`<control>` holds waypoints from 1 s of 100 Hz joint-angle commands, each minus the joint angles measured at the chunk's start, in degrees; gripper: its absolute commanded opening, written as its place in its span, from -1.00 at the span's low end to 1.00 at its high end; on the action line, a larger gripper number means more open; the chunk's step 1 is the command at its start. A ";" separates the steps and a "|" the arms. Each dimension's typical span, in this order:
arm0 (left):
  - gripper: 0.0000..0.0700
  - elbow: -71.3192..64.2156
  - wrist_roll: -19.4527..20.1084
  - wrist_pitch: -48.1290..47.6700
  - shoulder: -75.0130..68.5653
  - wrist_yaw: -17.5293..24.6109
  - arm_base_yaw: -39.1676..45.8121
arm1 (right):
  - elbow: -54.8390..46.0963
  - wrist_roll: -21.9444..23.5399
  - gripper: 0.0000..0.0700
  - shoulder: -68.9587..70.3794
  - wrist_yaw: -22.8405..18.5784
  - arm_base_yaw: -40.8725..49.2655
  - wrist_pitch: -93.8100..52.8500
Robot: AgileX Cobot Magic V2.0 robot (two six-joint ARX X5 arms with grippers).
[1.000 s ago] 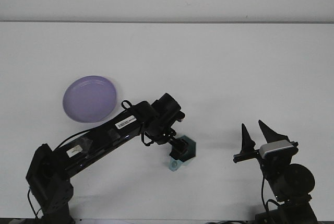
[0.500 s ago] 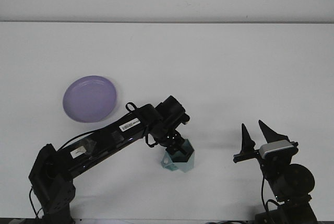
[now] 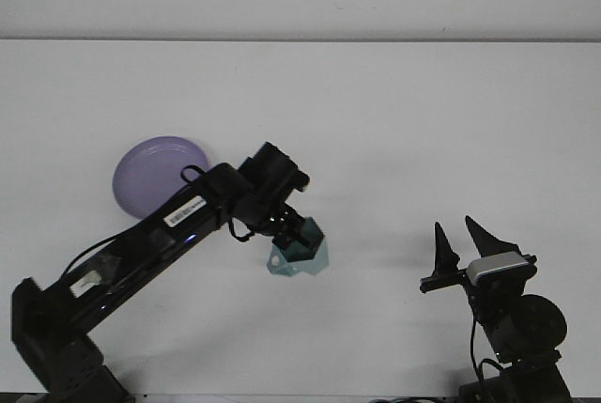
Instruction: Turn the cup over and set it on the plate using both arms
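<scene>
Lifted leftward, left hand (image 3: 293, 237) grips faceted teal glass cup (image 3: 299, 255); right hand (image 3: 462, 235) gapes empty

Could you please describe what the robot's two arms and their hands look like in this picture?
Both arms are black. The left arm carries white labels with dark print and loose black cables looping near its wrist; its hand is black too. The right arm has a round black joint and a light grey block on top, and its hand ends in two pointed black fingers.
</scene>
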 commanded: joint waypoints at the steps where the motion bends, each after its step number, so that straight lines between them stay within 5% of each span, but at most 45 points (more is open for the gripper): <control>1: -0.97 1.95 2.16 -1.73 -1.18 -2.62 2.16 | 0.26 0.59 -0.01 0.07 0.02 0.07 0.50; 26: -0.97 8.46 4.94 -8.98 -3.56 -9.09 18.51 | 0.26 0.61 -0.01 0.07 0.00 0.07 0.50; 57: -0.97 9.92 9.79 -9.29 -1.09 -9.25 37.90 | 0.26 0.61 -0.01 0.07 -0.04 0.07 0.46; 100: -0.97 9.92 11.89 -3.26 12.79 -9.25 43.15 | 0.26 0.52 -0.01 0.07 -0.44 0.07 0.33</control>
